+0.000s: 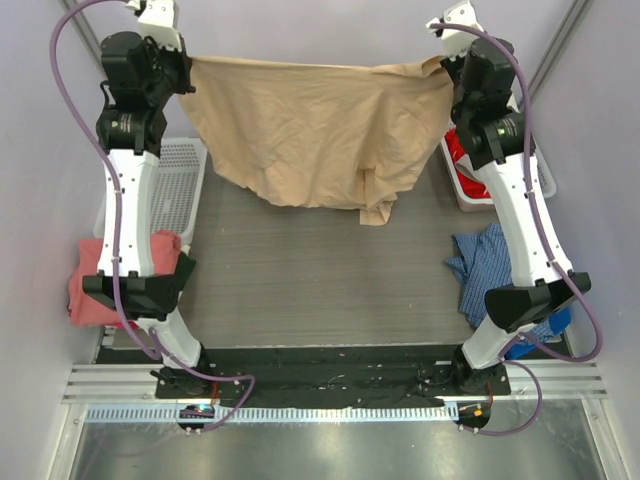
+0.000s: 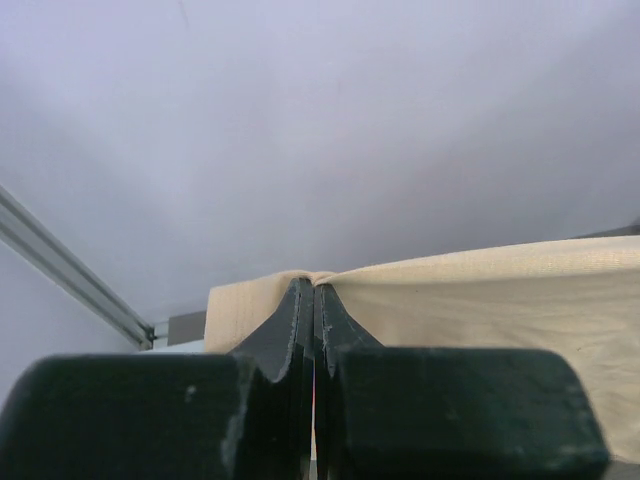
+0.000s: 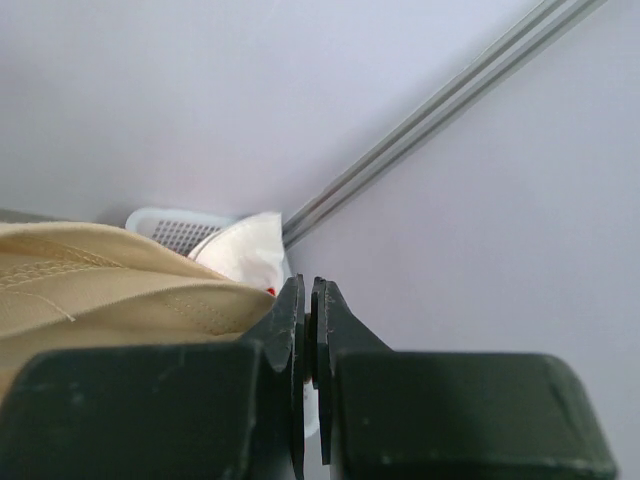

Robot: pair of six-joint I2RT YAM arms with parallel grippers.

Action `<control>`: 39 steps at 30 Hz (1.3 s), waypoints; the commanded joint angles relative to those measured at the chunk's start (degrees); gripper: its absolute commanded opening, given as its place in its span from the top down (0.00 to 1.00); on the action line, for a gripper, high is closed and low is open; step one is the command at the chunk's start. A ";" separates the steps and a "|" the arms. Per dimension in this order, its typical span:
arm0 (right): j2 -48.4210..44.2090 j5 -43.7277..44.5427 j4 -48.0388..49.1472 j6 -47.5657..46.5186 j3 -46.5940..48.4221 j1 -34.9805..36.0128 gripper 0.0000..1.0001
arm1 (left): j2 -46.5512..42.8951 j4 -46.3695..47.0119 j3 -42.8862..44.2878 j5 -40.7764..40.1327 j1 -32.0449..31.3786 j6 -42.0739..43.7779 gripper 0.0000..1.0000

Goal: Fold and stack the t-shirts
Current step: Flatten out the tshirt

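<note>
Holding the tan shirt (image 1: 310, 130) up by two corners, spread across the far side of the bench (image 1: 300, 290).

Left gripper (image 2: 313, 290): jaws pressed flat together, a pinch of tan cloth puckered at the tips. The weave is fine and matte, and the top edge runs taut away to my right.

Right gripper (image 3: 306, 290): jaws nearly together, only a hairline gap. The shirt's stitched hem bunches in thick soft folds against the left finger. From above, the shirt's other corner ends at this gripper, so I note it as clamped there.

Shirt: top edge dips a little between the two grips. The body hangs as a broad creased sheet with a curved lower edge, and one narrow flap droops lowest toward the right. Whether that flap touches the bench I cannot tell.

Bench: grey, with fine lines running across it.

Pink shirt (image 1: 92, 285): soft crumpled heap at the near left, partly under my left arm.

White basket (image 1: 180, 185): perforated plastic, on the left behind the pink shirt.

Blue checked cloth (image 1: 478, 262): rumpled, beside my right arm.
</note>
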 commanded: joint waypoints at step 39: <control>-18.39 -6.35 2.46 11.69 9.11 -1.60 0.99 | -25.93 1.75 -13.19 -4.11 0.33 -2.18 1.00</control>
